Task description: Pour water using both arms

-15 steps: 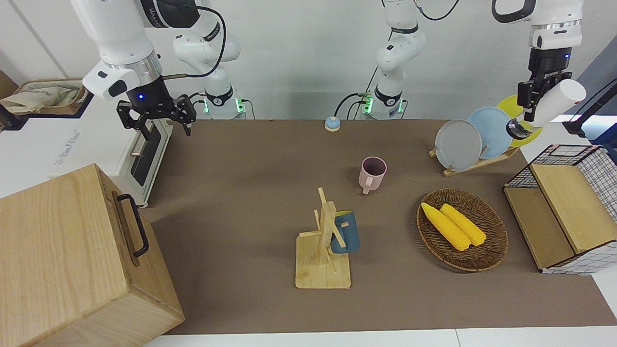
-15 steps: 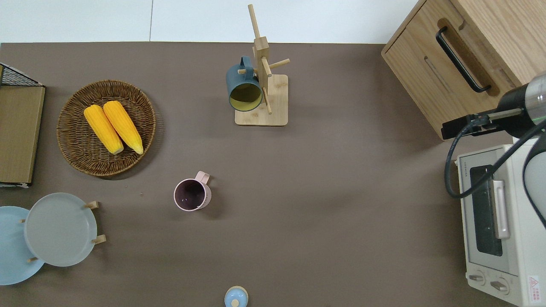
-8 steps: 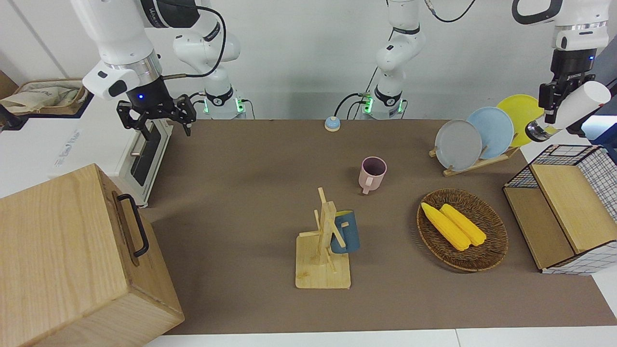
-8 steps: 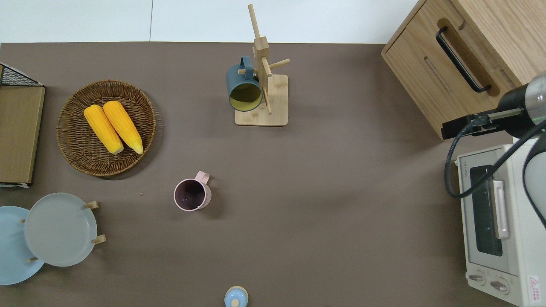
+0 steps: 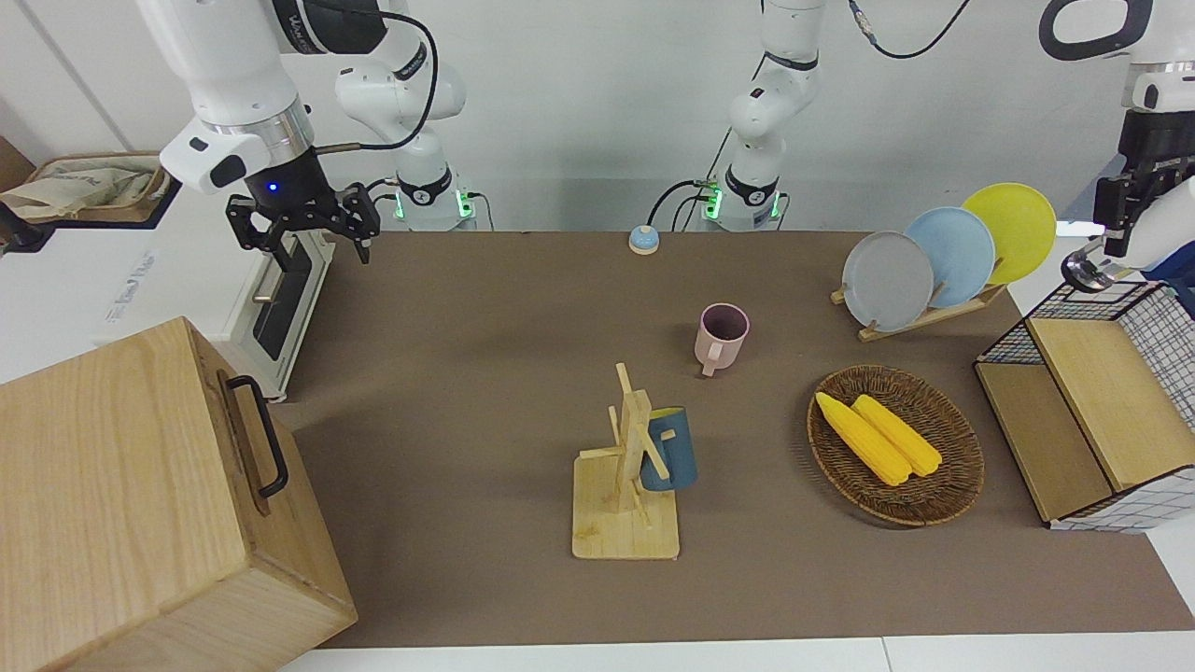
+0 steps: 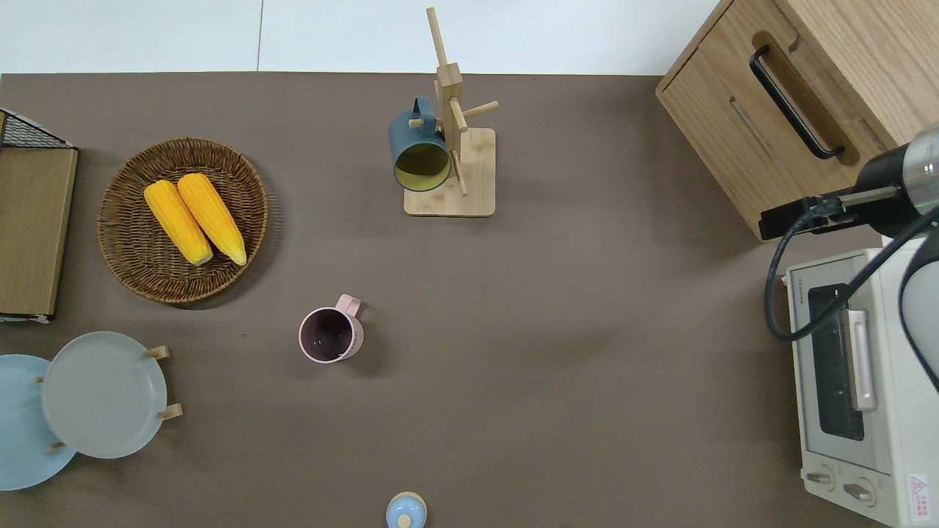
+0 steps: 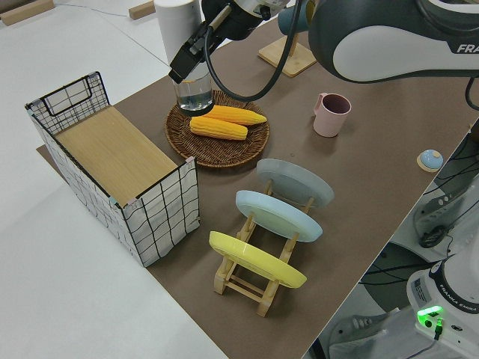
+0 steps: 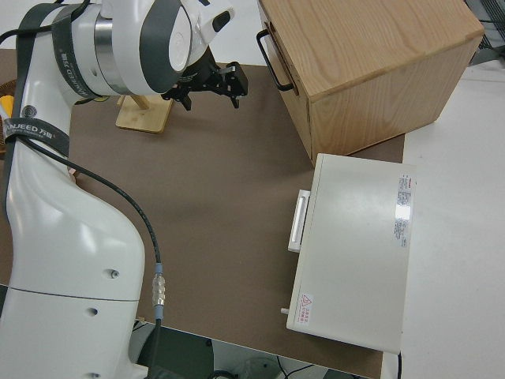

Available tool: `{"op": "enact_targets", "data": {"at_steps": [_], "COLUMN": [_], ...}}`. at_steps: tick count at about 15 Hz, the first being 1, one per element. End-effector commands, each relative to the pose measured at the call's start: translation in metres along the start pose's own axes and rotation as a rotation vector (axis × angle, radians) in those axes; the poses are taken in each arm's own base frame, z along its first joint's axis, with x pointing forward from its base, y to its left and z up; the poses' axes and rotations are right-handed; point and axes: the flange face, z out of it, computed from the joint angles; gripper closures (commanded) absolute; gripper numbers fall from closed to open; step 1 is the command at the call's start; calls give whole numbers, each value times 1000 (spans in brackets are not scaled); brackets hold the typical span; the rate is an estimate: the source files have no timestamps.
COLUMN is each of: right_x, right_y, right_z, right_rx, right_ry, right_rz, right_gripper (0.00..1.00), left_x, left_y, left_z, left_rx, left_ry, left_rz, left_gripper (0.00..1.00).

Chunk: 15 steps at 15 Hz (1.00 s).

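My left gripper is shut on a white bottle with a clear end and holds it up in the air, tilted. It is at the left arm's end of the table, by the wire basket, and outside the overhead view. The left side view shows the gripper gripping the bottle's side. A pink mug stands upright mid-table, also seen from overhead. The right arm, with its gripper open and empty, is parked.
A plate rack holds three plates. A wicker basket holds two corn cobs. A wooden mug tree carries a blue mug. A wooden box and a toaster oven stand at the right arm's end.
My left gripper has carried the white bottle away from the plate rack toward the left arm's end of the table, by the wire basket. The right arm has not moved.
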Motion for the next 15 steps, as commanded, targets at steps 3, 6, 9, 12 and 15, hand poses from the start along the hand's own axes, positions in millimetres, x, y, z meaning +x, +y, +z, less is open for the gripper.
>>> {"op": "enact_targets", "data": {"at_steps": [3,6,9,12,15], "right_x": [-3,-3,-3,-4,-3], "right_y": [1,1,1,2,1], "right_z": [-3,-3,-3,-3,-3], "right_rx": [19,19,19,19,19], "right_ry": [2,2,2,2,2], "right_rz": [-14,-14,-14,-14,-14], "right_gripper": [9,9,9,9,9], "left_x": [22,24,22,21,15], "left_y": [-11,-27,-42,-59,-82], "left_z": [0,20,39,56,67], "left_rx": [-10,0,-8,-43,-71], "left_ry": [52,75,73,107,132], "left_rz": [7,50,51,71,79], "left_gripper": [1000,1000,1000,1000,1000]}}
